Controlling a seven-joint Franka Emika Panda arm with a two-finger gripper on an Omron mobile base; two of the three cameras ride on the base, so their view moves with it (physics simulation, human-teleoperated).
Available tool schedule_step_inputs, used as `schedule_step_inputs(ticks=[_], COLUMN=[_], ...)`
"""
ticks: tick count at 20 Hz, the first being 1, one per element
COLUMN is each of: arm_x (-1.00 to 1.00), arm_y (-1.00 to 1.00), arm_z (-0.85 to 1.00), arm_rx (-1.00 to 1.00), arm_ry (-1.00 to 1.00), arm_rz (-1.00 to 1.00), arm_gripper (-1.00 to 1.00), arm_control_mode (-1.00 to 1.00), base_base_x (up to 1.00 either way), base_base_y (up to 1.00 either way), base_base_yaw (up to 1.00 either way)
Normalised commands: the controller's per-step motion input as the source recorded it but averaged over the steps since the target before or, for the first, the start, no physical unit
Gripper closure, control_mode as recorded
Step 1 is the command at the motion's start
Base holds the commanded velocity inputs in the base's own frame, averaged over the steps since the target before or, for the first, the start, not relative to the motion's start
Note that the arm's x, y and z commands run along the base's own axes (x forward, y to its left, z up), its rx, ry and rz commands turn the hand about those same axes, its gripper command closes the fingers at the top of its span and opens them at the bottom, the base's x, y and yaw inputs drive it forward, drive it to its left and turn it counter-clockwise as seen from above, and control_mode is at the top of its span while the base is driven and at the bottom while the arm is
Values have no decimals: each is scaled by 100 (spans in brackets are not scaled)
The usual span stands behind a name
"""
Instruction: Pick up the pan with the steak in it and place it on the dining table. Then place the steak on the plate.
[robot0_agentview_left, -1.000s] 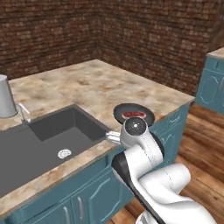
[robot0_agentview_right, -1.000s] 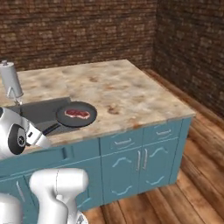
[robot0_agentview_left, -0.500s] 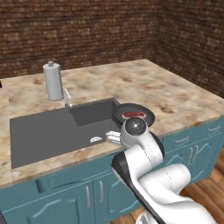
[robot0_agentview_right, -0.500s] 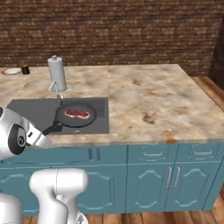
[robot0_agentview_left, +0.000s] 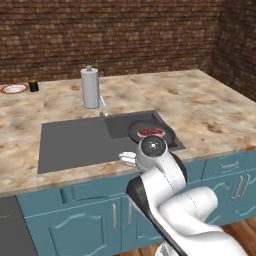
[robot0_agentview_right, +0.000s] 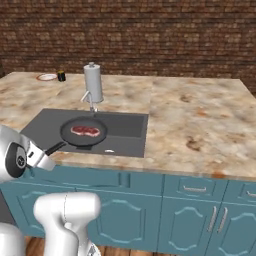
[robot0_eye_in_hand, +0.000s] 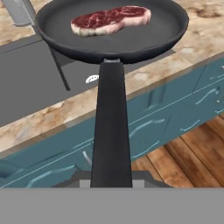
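1. Black and long, the handle of the pan (robot0_eye_in_hand: 114, 26) runs straight out from the hand (robot0_agentview_right: 50, 152), which is closed around the handle's near end; the fingertips themselves are hidden at the bottom of the hand view.
2. Just beyond the handle, the round dark pan (robot0_agentview_right: 84, 132) is held level in the air, above the near edge of the speckled stone tabletop (robot0_agentview_right: 200, 125) and the grey sink (robot0_agentview_left: 75, 142).
3. Inside the pan, near its middle, lies the steak (robot0_eye_in_hand: 111, 19), a flat red slab with pale marbling, touching the pan floor.
4. Below the hand are teal cabinet doors (robot0_eye_in_hand: 170, 109) and a wooden floor (robot0_eye_in_hand: 192, 153).
5. Farther out, past the sink, a grey cylinder (robot0_agentview_left: 90, 88) stands upright on the tabletop.
6. Farthest away, off to the hand's left, the red-rimmed plate (robot0_agentview_left: 14, 89) sits on the tabletop with a small black cup (robot0_agentview_left: 33, 85) just beside it.
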Motion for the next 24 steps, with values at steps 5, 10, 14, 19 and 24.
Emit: schedule_step_inputs(ticks=[5,10,14,19,24], arm_x=[0,0,0,0,0], arm_y=[0,0,0,0,0], arm_z=[0,0,0,0,0], arm_rx=[0,0,0,0,0], arm_ry=[0,0,0,0,0], arm_rz=[0,0,0,0,0], arm_gripper=[100,100,100,100,100], arm_control_mode=[100,100,100,100,100], base_base_x=[0,0,0,0,0], base_base_y=[0,-4,-59,-70,-86], base_base_yaw=[17,2,7,11,9])
